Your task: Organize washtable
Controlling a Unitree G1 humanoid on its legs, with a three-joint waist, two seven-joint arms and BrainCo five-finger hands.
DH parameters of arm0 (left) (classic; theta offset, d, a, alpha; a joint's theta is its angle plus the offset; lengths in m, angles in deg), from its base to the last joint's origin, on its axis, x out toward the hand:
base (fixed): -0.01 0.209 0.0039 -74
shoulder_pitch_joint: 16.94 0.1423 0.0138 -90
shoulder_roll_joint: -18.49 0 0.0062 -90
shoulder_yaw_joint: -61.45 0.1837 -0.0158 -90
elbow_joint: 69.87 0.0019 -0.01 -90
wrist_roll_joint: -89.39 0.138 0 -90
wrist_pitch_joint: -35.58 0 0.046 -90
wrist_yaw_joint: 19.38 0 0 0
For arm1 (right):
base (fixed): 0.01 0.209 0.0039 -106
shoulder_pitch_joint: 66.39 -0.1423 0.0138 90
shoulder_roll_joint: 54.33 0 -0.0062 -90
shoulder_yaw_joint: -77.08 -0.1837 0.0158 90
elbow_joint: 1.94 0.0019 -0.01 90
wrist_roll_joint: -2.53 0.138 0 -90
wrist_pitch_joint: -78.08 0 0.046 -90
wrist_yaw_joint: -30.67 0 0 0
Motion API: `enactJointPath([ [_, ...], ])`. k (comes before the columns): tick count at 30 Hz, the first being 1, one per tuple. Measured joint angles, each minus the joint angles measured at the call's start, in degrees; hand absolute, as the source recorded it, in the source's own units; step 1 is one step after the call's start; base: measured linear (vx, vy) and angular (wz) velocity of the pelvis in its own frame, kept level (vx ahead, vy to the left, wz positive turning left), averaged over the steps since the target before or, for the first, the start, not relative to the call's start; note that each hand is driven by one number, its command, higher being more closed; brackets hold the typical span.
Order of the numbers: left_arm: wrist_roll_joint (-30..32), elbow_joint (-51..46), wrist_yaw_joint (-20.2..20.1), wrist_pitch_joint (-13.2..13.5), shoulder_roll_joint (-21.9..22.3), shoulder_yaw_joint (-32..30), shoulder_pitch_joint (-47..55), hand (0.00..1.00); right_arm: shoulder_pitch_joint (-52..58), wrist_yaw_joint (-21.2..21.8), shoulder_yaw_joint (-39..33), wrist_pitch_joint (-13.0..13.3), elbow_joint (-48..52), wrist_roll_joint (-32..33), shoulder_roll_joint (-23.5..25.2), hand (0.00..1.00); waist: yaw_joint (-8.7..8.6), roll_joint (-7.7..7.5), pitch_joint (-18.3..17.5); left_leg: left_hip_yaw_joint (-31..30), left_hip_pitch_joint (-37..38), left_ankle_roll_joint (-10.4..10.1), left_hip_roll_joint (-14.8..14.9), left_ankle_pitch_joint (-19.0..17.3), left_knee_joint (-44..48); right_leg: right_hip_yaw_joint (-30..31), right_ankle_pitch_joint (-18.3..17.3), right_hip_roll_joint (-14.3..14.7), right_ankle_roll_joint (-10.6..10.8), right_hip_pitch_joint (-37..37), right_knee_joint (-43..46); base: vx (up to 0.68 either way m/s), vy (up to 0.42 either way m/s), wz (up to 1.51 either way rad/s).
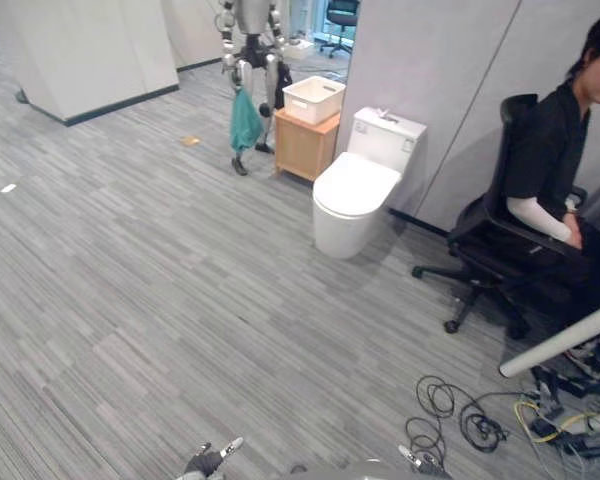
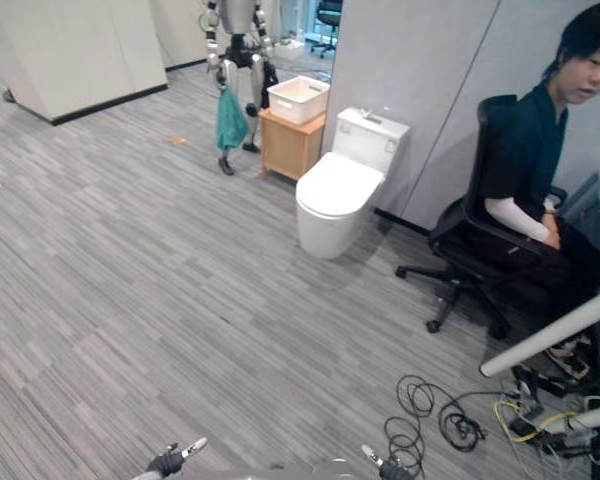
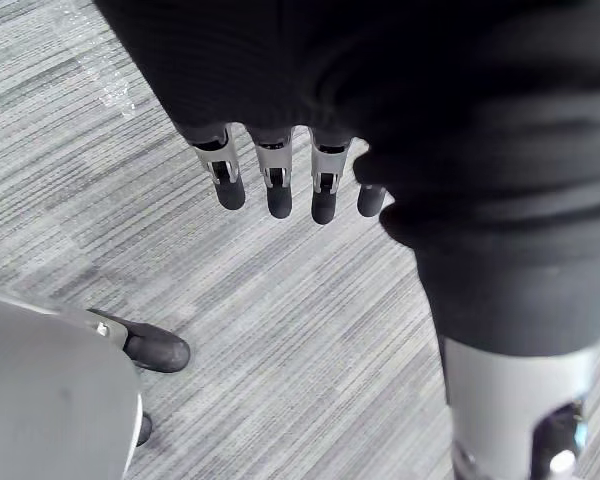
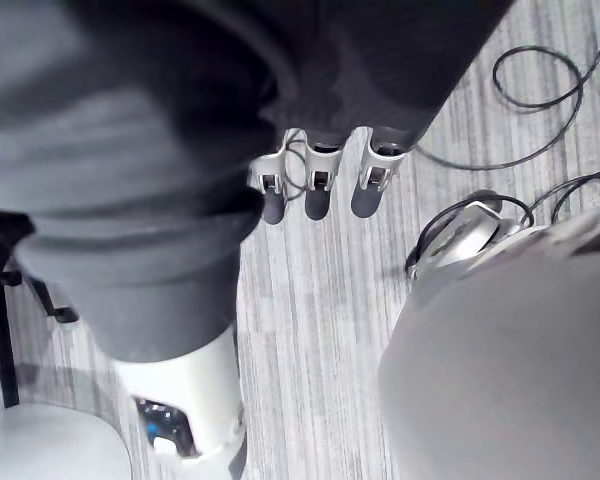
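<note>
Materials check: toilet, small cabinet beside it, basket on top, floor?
Toilet: glossy white, smooth sheen, likely ceramic, maybe plastic. Cabinet: light wood or wood-look board, matte tan faces. Basket: white plastic by look, thin moulded walls, handle slot. Floor: matte grey streaked covering, probably carpet tile.

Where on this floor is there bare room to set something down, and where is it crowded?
Bare: the wide carpet between the white partition and the toilet. Narrower: the strip between the toilet and the office chair. Crowded: the plugs and wires by the table leg, and the wooden cabinet, its top taken by a white basket.
</note>
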Motion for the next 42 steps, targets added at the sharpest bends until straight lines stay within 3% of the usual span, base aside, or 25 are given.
enactJointPath([
  [2, -0.1, 0.0, 0.0, 0.3, 0.0, 1.3, -0.3, 0.0, -0.6, 0.0, 0.0, -0.1, -0.1, 0.0, -0.2, 0.0, 0.1, 0.37, 0.2, -2.3, -0.1, 0.8, -0.2, -1.2, 2.0, -0.7, 0.2, 0.0, -0.2, 1.5, -0.6, 0.09, -0.019, 0.44],
  [3, -0.6, 0.0, 0.1, 0.5, 0.0, 1.6, -0.4, 0.0, -0.8, 0.0, 0.0, -0.1, -0.3, -0.1, -0.2, 0.0, 0.67, 0.52, 0.6, -3.0, -1.2, 1.2, -0.5, -4.4, 7.0, -2.1, 0.3, 0.1, -0.3, 2.8, -0.3, 0.08, 0.019, 0.62],
  [6, -2.3, -1.7, 0.4, 1.1, 0.9, 1.5, -0.1, 0.0, -0.8, 0.0, 1.7, 0.2, 0.4, -0.5, -0.6, 0.0, 2.51, 1.91, 1.0, -5.6, -7.4, -0.9, -1.5, -11.6, 21.5, -6.2, -0.5, 1.5, -1.5, 3.0, 2.2, 0.05, 0.0, 0.66],
  [8, -2.8, -3.3, 1.1, 1.1, 1.2, 1.3, -0.9, 0.0, -2.1, 0.0, 3.1, 0.2, 0.7, -0.8, -0.6, 0.0, 3.03, 2.03, 2.6, -3.5, -13.7, -3.2, -3.2, -12.2, 34.4, -11.1, -1.0, 0.6, -2.2, 4.7, 0.8, -0.01, 0.008, 1.24],
  [9, -4.3, -3.5, 1.3, 1.1, 1.8, 0.9, -2.4, 0.0, -3.2, -0.2, 3.0, 0.2, 1.3, -1.1, -1.2, 0.0, 3.58, 2.76, 5.1, 5.7, -18.2, -8.0, -2.0, -9.0, 42.7, -15.7, -1.0, -0.6, -2.2, 6.8, 0.4, -0.07, 0.049, 1.1],
  [10, -4.6, -3.6, 1.3, 1.0, 1.9, 0.7, -2.8, 0.0, -3.3, -0.2, 3.0, 0.3, 1.5, -1.1, -1.3, 0.0, 4.06, 1.97, 5.8, 9.2, -19.2, -9.1, -1.4, -8.0, 45.3, -16.8, -0.9, -1.9, -2.2, 7.2, 0.3, -0.09, 0.069, 1.01],
  [11, -5.0, -3.6, 1.4, 1.0, 2.0, 0.3, -3.1, 0.0, -3.3, -0.2, 3.0, 0.4, 1.8, -1.1, -1.2, 0.0, 4.54, 2.29, 6.0, 12.8, -21.2, -7.9, 0.6, -8.0, 50.4, -17.8, -0.9, -2.3, -2.2, 7.6, 0.3, -0.05, 0.059, 0.58],
  [12, -5.1, -4.0, 1.5, 1.1, 2.3, -0.5, -3.2, 0.0, -3.7, -0.3, 3.3, 0.4, 2.2, -0.9, -0.7, 0.0, 4.96, 3.2, 6.2, 17.5, -24.5, -4.5, 6.1, -11.0, 59.8, -19.3, -0.9, -2.0, -2.3, 8.2, 0.4, -0.06, 0.052, 0.63],
  [13, -5.8, -4.5, 1.8, 1.1, 2.1, -1.6, -2.6, 0.0, -4.0, -0.4, 4.6, 0.5, 3.0, -0.8, -0.3, 0.0, 4.55, 3.31, 6.2, 19.2, -26.3, -5.2, 12.9, -12.8, 66.4, -20.9, -1.0, -2.2, -2.3, 8.4, 0.5, -0.06, 0.057, 0.64],
  [14, -6.1, -5.1, 2.2, 1.2, 1.7, -1.6, -2.5, 0.0, -3.9, -0.4, 5.2, 0.7, 3.4, -0.4, 0.3, 0.0, 4.56, 2.7, 6.0, 19.2, -25.9, -6.4, 18.1, -13.4, 65.7, -22.3, -1.0, -3.2, -2.2, 8.6, 0.3, -0.04, 0.058, 0.51],
  [15, -6.1, -4.9, 2.3, 1.2, 1.4, -1.6, -2.4, 0.0, -3.9, -0.4, 4.8, 0.8, 3.4, 0.0, 1.1, 0.0, 4.46, 2.59, 6.1, 19.1, -25.3, -6.4, 20.6, -13.4, 63.1, -23.0, -1.0, -3.5, -2.2, 9.1, 0.1, 0.0, 0.116, 0.48],
  [16, -6.1, -4.3, 2.4, 1.1, 0.9, -1.0, -2.1, 0.0, -3.9, -0.4, 3.8, 0.9, 3.4, 0.3, 1.3, 0.0, 4.33, 2.65, 6.0, 19.6, -22.5, -6.6, 24.4, -13.3, 53.8, -24.5, -1.0, -4.1, -1.9, 9.7, -0.4, 0.03, 0.125, 0.45],
  [17, -6.1, -3.6, 2.4, 1.1, 1.0, -1.1, -1.8, 0.0, -3.7, -0.3, 2.8, 0.9, 3.4, 0.4, 1.2, 0.0, 4.13, 2.94, 5.5, 19.8, -19.5, -9.7, 26.3, -13.7, 43.8, -25.4, -1.1, -4.5, -0.1, 9.8, -0.7, 0.08, 0.257, 0.75],
  [19, -5.4, -2.3, 2.4, 1.0, 0.4, -0.4, -1.9, 0.0, -3.6, -0.4, 0.3, 0.7, 2.0, 0.4, 1.2, 0.0, 2.68, 1.46, 3.7, 18.9, -14.3, -9.4, 20.1, -14.8, 26.5, -25.2, 0.0, -6.6, 1.1, 8.0, -2.6, 0.07, 0.255, 1.03],
  [20, -4.8, -1.6, 2.5, 1.0, -1.6, 0.7, -1.8, 0.0, -3.3, -0.4, 0.0, 0.5, 0.3, 0.4, 1.8, 0.0, 1.64, -2.34, 2.5, 18.0, -12.4, -8.2, 16.0, -9.0, 17.8, -24.9, 2.0, -9.2, 1.9, 7.9, -4.1, 0.05, 0.201, 1.17],
  [21, -4.9, 0.0, 2.4, 0.7, -2.4, 1.6, -1.7, 0.0, -3.1, -0.5, -1.4, 0.5, -0.6, 0.4, 1.9, 0.0, 1.24, -2.65, 2.3, 16.7, -10.8, -7.6, 14.4, -5.7, 12.9, -25.1, 4.3, -10.4, 2.4, 8.1, -4.4, 0.05, 0.207, 0.99],
  [29, -4.8, 0.1, 2.4, 1.2, -2.2, 6.7, -0.5, 0.0, -2.3, -1.2, -2.5, 0.0, -1.3, 0.5, -1.2, 0.0, 1.15, 0.52, 1.6, 14.8, -7.7, -4.1, 6.2, -3.3, 3.7, -23.4, 7.3, -18.5, 5.3, 3.5, 5.4, -0.03, 0.218, 0.18],
  [32, -4.8, 0.3, 2.3, 1.2, -1.9, 8.0, -0.5, 0.0, -1.6, -1.2, -3.7, 0.6, -0.8, 0.5, -2.7, 0.0, 1.22, 2.11, 3.3, 12.5, -6.1, -3.2, 5.6, -4.0, 5.3, -20.0, 11.7, -19.9, -0.2, -1.2, 19.9, -0.05, 0.157, 0.62],
  [33, -4.8, 0.0, 2.3, 1.2, -2.2, 7.9, -0.5, 0.0, -1.5, -1.1, -3.5, 0.6, 0.3, 0.5, -2.6, 0.0, 1.12, 2.17, 3.7, 11.4, -6.1, -2.2, 5.5, -4.6, 6.5, -16.0, 12.0, -18.8, -2.1, -4.9, 27.3, -0.09, 0.099, 0.61],
  [35, -4.6, 0.0, 2.2, 1.2, -2.9, 6.7, -0.6, 0.0, -1.8, -0.9, -2.0, 0.5, 0.7, 0.5, -1.0, 0.0, 1.27, 0.89, 3.9, 10.1, -6.5, -0.8, 5.5, -5.6, 7.8, -9.6, 11.3, -12.1, -0.2, -9.0, 34.2, -0.08, 0.043, 0.59],
  [36, -4.2, 0.0, 1.9, 1.2, -2.8, 4.7, -0.6, 0.0, -1.8, -0.5, -1.9, 0.6, 0.7, 0.4, 0.4, 0.0, 1.1, -0.63, 3.7, 10.1, -6.3, -0.6, 4.2, -5.8, 6.2, -7.2, 13.7, -8.6, -2.3, -10.7, 34.2, 0.06, 0.03, 0.63],
  [37, -4.1, -1.1, 1.1, 0.9, -2.3, 1.9, -1.7, 0.0, -1.1, 0.0, -2.6, 0.8, 1.3, 0.6, 1.7, 0.0, 0.54, -3.43, 3.3, 11.3, -9.5, 0.9, 2.9, -7.6, 19.8, -5.3, 12.3, -11.6, -1.2, -12.4, 36.7, 0.13, 0.009, 0.51],
  [38, -3.9, -1.2, 1.1, 0.9, -1.9, 1.5, -1.9, 0.0, -0.6, 0.0, -2.3, 1.0, 2.5, 0.7, 1.2, 0.0, 0.88, -1.33, 4.4, 11.1, -10.9, 0.2, 4.6, -12.4, 25.9, -5.7, 9.8, -9.3, -0.3, -13.0, 38.6, 0.27, -0.01, 0.09],
  [39, -3.5, -1.0, 1.1, 0.6, -1.7, 0.3, -2.2, 0.0, -0.6, 0.2, -2.4, 0.9, 3.9, 0.9, 0.8, 0.0, 2.04, -1.73, 5.3, 10.7, -10.4, 0.3, 4.4, -17.5, 26.8, -3.9, 4.2, -7.0, 1.8, -12.7, 38.0, 0.19, -0.066, -0.18],
  [42, -1.8, -0.8, 0.9, 0.7, -1.1, -0.4, -2.7, 0.0, 0.9, 0.0, -2.3, 0.7, 2.8, 2.0, 1.5, 0.0, 1.54, -1.54, 4.9, 8.7, -10.6, 1.6, 4.3, -16.7, 25.9, -6.4, -4.1, -3.2, 0.6, -11.4, 26.6, 0.13, -0.06, 0.07],
])
